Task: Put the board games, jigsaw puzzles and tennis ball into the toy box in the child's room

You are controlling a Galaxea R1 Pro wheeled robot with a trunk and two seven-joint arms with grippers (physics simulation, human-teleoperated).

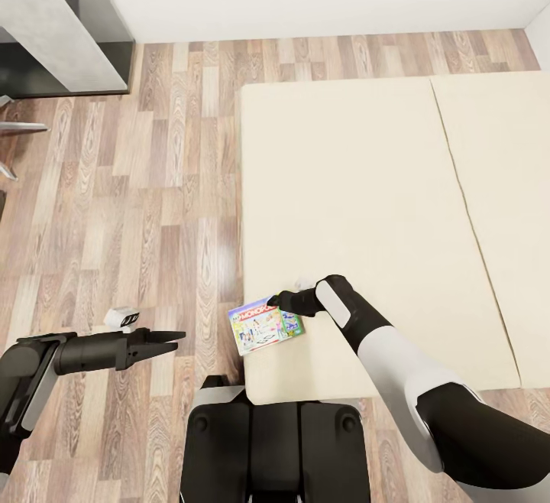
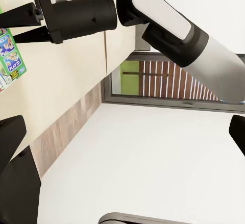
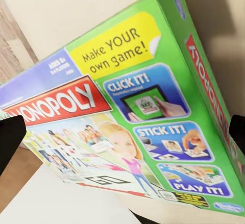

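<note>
Right claw (image 1: 276, 303) grips the green-edged Monopoly board game (image 1: 264, 325) at the near corner of the bed (image 1: 367, 205). Left claw (image 1: 169, 340), fingers spread apart, hovers above the plank floor (image 1: 153, 205).

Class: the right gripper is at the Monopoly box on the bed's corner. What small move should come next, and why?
Probably lift straight up a little. The right gripper appears to be at the Monopoly box, which overhangs the bed edge, so raising it should clear the mattress before carrying.
</note>
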